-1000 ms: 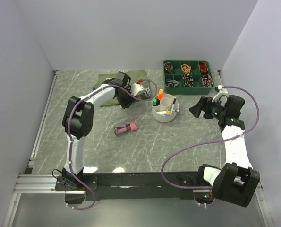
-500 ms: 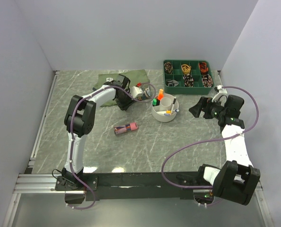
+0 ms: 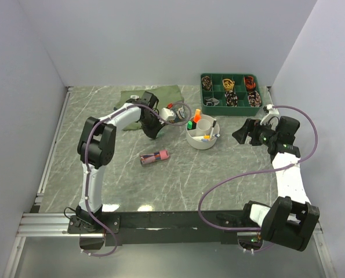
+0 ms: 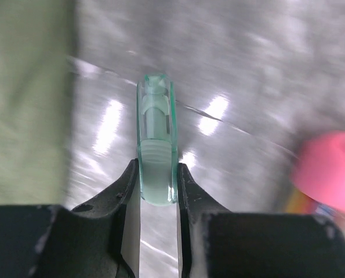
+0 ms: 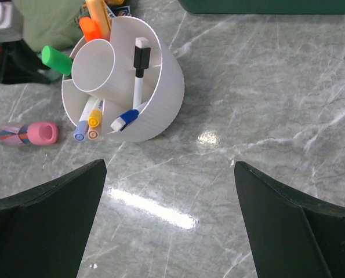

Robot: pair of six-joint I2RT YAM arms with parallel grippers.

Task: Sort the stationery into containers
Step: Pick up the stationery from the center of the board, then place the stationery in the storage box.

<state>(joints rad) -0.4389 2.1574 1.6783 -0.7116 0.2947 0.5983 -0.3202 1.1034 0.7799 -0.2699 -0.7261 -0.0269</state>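
Observation:
The white round tub [image 3: 203, 134] with inner dividers stands mid-table; it also shows in the right wrist view [image 5: 155, 98], holding orange [image 5: 90, 28] and green [image 5: 56, 59] highlighters, a black-capped white pen [image 5: 138, 69] and several thin pens. My left gripper [image 3: 151, 128] is shut on a pale green translucent pen [image 4: 156, 145], held above the table just left of the tub. A pink-capped bottle [image 3: 155, 156] lies on the table; it also shows in the right wrist view [image 5: 27, 133]. My right gripper [image 3: 240, 135] is open and empty, right of the tub.
A folded olive-green shirt [image 3: 160, 92] lies behind the left gripper. A dark green compartment tray [image 3: 231, 90] of small items stands at the back right. Grey walls close in both sides.
My left gripper has shifted slightly toward the near side with the green pen in it. The right arm has not moved.

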